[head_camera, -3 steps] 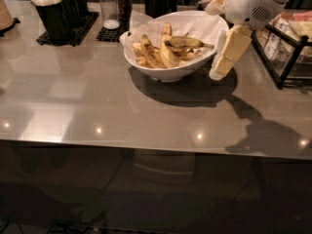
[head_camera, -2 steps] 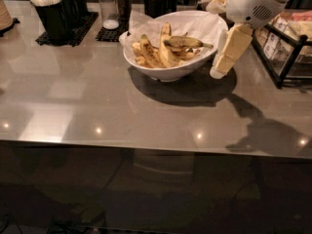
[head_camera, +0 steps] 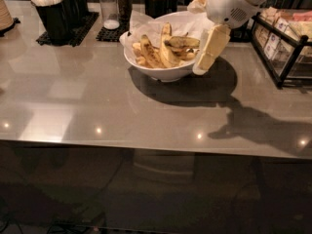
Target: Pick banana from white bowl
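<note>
My gripper (head_camera: pixel 209 52) hangs at the rim of the white bowl (head_camera: pixel 161 74), fully open; pushing in, it may tip the bowl or shove the banana (head_camera: pixel 184 42) aside.

On the table (head_camera: pixel 87 106), white bowl (head_camera: pixel 161 72) with banana (head_camera: pixel 184 42) inside, gripper (head_camera: pixel 204 63) at its right rim.

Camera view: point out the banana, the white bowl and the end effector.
banana (head_camera: pixel 184 42), camera view, middle of its dark skin.
white bowl (head_camera: pixel 158 72), camera view, front outer wall.
end effector (head_camera: pixel 203 63), camera view, lower end, beside the bowl's right rim.
</note>
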Robot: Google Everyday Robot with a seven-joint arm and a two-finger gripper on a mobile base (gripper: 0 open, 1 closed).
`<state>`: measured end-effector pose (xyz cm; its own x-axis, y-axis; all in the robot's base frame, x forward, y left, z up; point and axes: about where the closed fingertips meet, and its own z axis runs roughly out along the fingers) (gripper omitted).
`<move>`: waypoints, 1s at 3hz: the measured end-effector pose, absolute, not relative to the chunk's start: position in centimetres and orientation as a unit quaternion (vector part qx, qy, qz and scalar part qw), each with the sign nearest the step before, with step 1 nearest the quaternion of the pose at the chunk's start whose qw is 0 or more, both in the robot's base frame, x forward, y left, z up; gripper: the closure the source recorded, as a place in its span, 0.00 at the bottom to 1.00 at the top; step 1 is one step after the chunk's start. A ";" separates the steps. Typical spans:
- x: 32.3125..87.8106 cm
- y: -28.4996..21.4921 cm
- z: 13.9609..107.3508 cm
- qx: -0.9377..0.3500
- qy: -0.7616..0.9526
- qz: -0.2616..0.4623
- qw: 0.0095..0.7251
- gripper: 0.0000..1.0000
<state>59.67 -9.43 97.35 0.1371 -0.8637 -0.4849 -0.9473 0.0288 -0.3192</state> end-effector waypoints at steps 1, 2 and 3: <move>61.9 -6.1 96.7 -0.719 0.619 0.089 0.303 0.00; 62.0 -6.1 96.6 -0.718 0.620 0.090 0.304 0.00; 63.5 -5.8 95.4 -0.714 0.617 0.098 0.316 0.00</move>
